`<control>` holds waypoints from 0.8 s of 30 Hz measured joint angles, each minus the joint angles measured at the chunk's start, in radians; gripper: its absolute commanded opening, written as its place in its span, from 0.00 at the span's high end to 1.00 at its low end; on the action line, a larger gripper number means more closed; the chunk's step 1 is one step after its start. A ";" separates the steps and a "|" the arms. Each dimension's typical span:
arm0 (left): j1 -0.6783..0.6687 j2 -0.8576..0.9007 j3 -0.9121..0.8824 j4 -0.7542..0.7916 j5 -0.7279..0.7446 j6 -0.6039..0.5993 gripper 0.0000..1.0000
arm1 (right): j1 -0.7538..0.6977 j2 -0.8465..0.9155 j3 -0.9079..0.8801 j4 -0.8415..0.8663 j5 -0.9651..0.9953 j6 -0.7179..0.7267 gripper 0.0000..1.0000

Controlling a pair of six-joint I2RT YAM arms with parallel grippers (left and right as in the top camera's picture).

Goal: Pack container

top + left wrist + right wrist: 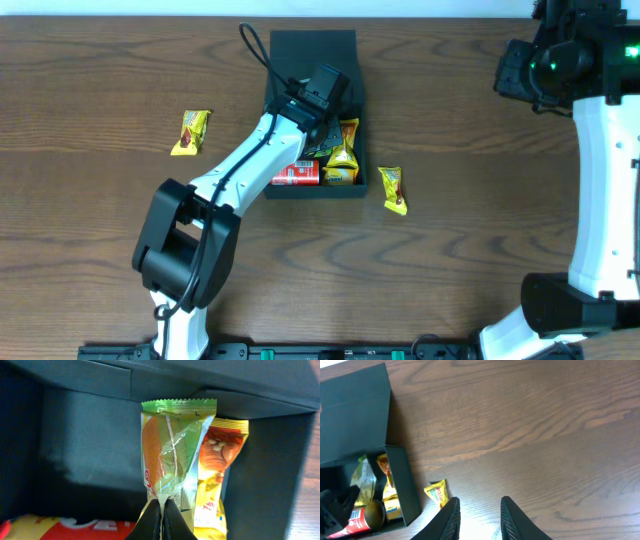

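Observation:
The black container (pixel 358 110) lies open at mid-table, its flap lid (pixel 312 48) folded back. My left gripper (pixel 322 100) reaches inside it. In the left wrist view the left gripper (pixel 161 510) is shut on the bottom seam of a green-and-orange snack packet (pixel 172 450), which hangs against the container's wall (pixel 85 445). A yellow almond packet (pixel 220 470) stands right beside it. A red can (pixel 296 174) lies in the container's near end. My right gripper (pixel 480 510) hovers open over bare table, with nothing between its fingers.
One yellow packet (pixel 393 189) lies on the table just right of the container, also in the right wrist view (pixel 439 494). Another yellow packet (pixel 191 132) lies to the left. My right arm (pixel 600 150) stands along the table's right edge.

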 measured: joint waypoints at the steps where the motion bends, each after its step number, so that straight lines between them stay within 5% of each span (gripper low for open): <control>1: 0.000 0.006 0.000 0.005 0.000 0.002 0.94 | 0.000 0.000 0.000 0.000 0.000 0.000 0.72; 8: 0.000 0.018 -0.001 0.011 -0.056 0.039 0.94 | 0.000 0.000 0.000 0.002 0.000 0.000 0.71; 9: 0.000 0.018 -0.001 0.011 -0.058 0.043 0.83 | 0.000 0.000 0.000 0.003 0.000 0.000 0.71; 11: 0.000 0.018 -0.001 0.014 -0.060 0.059 0.44 | 0.000 0.000 0.000 0.005 0.000 0.000 0.70; 15: 0.000 0.018 -0.001 0.022 -0.051 0.073 0.28 | 0.000 0.000 0.000 0.007 0.000 0.000 0.69; 24: 0.000 0.016 0.060 -0.030 -0.034 0.164 0.37 | 0.000 -0.008 -0.094 0.014 -0.013 -0.009 0.69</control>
